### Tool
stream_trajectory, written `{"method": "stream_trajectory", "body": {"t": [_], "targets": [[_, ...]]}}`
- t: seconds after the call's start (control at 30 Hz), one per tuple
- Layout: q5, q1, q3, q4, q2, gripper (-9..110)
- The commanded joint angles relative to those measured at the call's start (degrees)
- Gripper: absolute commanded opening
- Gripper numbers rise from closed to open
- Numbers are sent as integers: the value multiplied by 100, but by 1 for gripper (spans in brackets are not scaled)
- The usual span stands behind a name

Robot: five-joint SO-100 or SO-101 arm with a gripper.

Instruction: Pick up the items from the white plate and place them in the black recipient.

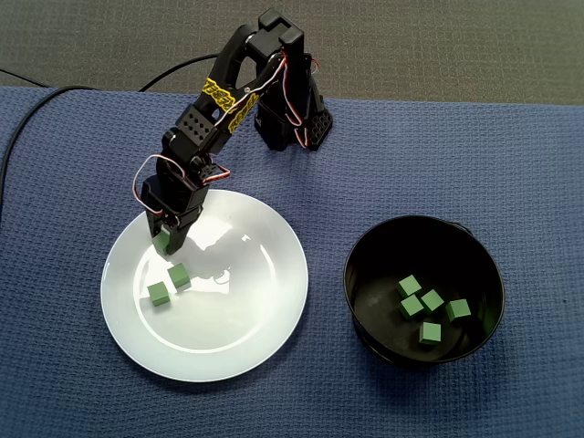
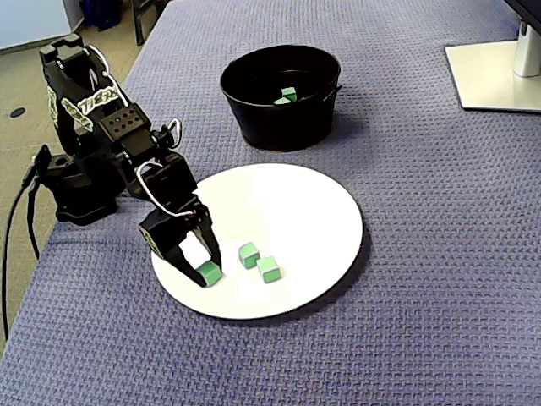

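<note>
The black plastic gripper [image 2: 201,269] pinches a small green cube [image 2: 208,273] at the glossy round white plate's [image 2: 321,211] rim nearest the arm. A second cube [image 2: 248,255] and a third cube [image 2: 269,269] lie close by. Five more cubes [image 1: 432,300] sit in the round black bowl [image 1: 365,265] on the woven blue cloth [image 1: 55,182].

Every cube [image 1: 179,275] green; plate [image 1: 246,301] white, glossy; bowl [image 1: 411,242] blk; cloth [image 1: 438,146] blue w/ waffle weave; arm [image 1: 196,137] blk, tape [image 1: 217,90] yellow.

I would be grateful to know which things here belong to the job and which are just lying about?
Job: end effector, green cubes, white plate, black bowl.
Lying about: blue cloth, black cable, white stand base.
</note>
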Motion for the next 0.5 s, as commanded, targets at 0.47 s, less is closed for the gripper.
{"method": "stream_trajectory", "body": {"t": [0.47], "targets": [[3779, -3674, -7884, 7198, 1248, 0]]}}
